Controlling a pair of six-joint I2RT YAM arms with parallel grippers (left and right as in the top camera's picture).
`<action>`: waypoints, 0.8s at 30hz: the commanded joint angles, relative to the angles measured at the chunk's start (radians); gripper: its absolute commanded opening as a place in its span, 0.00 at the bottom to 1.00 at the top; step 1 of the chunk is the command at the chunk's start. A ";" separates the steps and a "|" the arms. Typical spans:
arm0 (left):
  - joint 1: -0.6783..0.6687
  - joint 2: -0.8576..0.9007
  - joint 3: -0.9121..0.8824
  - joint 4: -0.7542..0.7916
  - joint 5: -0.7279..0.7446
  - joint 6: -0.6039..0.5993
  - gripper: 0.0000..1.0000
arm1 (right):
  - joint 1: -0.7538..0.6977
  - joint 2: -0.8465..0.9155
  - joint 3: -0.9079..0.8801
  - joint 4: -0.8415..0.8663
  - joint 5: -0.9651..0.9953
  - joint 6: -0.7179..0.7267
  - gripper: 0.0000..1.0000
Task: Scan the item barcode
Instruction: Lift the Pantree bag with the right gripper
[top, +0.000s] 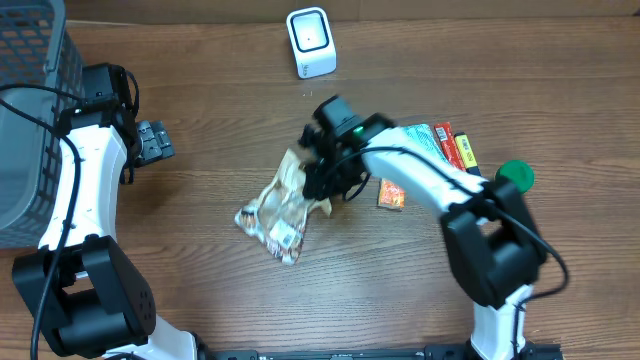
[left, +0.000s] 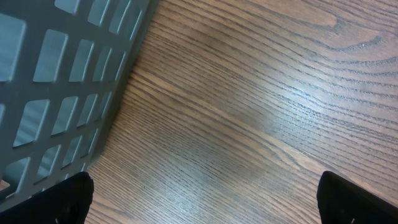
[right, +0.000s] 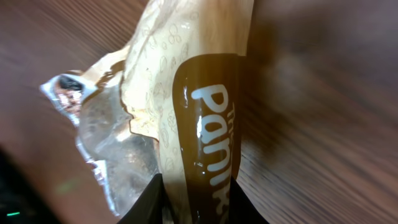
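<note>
The overhead view is bright, even and sharp. Soft little shadows lie on the brown wooden table (top: 200, 80). The white boxy scanner (top: 311, 42) at 12 o'clock looks washed out. The left wrist view is sharp, with a shiny patch in the middle. The right wrist view is dark and blurry. A shiny streak sits on the crinkly tan and brown plastic snack bag (right: 205, 124), and the wood at 3 o'clock is smeared.
</note>
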 joint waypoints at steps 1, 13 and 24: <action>-0.007 -0.015 0.015 0.002 -0.010 0.004 1.00 | -0.065 -0.152 0.043 0.000 -0.172 -0.045 0.17; -0.006 -0.015 0.015 0.002 -0.010 0.004 1.00 | -0.213 -0.284 0.043 -0.183 -0.348 -0.158 0.10; -0.006 -0.015 0.015 0.002 -0.010 0.004 1.00 | -0.233 -0.284 0.112 -0.023 -0.199 -0.122 0.03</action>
